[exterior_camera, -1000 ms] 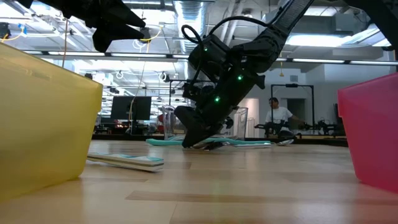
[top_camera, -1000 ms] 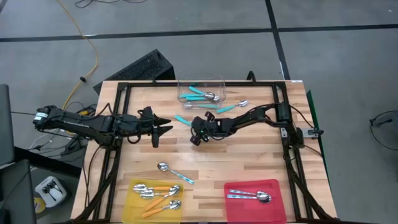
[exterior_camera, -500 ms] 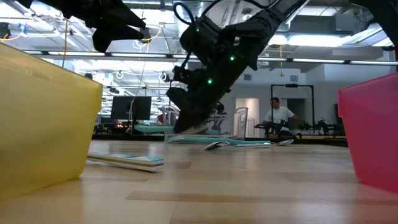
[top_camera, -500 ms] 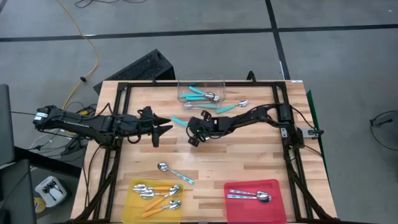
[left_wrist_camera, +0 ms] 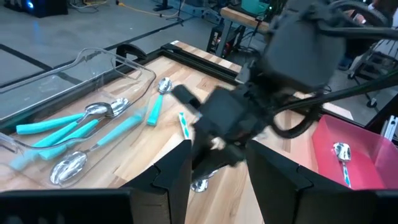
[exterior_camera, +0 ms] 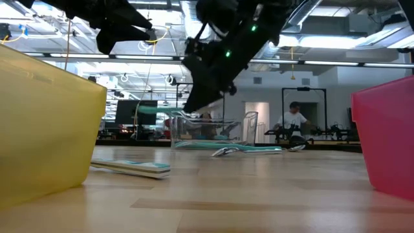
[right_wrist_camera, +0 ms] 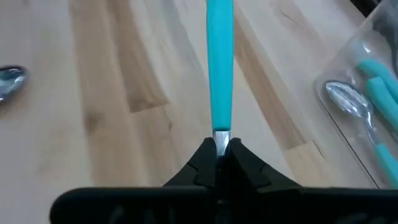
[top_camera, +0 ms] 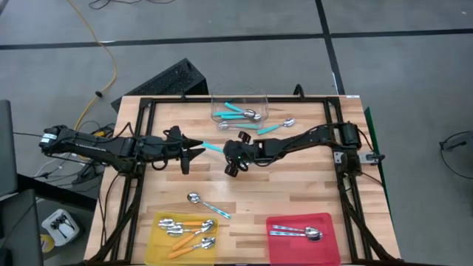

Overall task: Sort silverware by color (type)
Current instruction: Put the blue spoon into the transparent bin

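Lifting clear in the high view, the right claw [top_camera: 233,151] now carries a teal spoon [top_camera: 212,145] off the surface [top_camera: 295,192]. Low view: it hangs higher than before. Right wrist view: claw pinching the spoon's neck, handle held out to the left claw. Left claw [top_camera: 194,151] waits, spread.

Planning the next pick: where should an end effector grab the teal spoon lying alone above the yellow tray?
Grip the teal spoon at mid-handle, coming straight down with the fingers across it. It lies flat and diagonal on bare wood, clear of the yellow tray; the handle looks straight and narrow, unlike the rounded bowl.
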Controlling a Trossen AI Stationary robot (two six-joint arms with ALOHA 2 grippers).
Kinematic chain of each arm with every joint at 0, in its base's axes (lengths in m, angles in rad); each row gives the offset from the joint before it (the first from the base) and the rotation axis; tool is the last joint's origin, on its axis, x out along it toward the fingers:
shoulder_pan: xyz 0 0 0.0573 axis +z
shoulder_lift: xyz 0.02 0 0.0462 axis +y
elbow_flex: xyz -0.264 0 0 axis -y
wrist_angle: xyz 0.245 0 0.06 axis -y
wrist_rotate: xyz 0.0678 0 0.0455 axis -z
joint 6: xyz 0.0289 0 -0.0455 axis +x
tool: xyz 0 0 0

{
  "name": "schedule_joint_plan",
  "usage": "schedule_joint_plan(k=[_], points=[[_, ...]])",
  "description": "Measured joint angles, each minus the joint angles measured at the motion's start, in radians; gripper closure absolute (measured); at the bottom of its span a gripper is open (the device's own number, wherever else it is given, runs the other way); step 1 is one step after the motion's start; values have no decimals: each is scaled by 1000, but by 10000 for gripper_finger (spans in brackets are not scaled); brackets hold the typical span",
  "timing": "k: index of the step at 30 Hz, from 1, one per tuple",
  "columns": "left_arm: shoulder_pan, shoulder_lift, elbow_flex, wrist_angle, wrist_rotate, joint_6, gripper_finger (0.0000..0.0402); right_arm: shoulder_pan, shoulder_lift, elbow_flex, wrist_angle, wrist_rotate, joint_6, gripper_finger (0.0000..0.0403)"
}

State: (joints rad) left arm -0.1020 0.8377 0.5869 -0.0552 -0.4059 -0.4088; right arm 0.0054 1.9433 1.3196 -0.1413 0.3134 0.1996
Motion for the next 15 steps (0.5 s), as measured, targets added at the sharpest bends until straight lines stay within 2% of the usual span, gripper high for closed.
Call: schedule_joint_plan(k=[15], points=[[0, 0, 0, 7, 1, -6, 265, 102, -152, 0, -131, 5, -16, 356]])
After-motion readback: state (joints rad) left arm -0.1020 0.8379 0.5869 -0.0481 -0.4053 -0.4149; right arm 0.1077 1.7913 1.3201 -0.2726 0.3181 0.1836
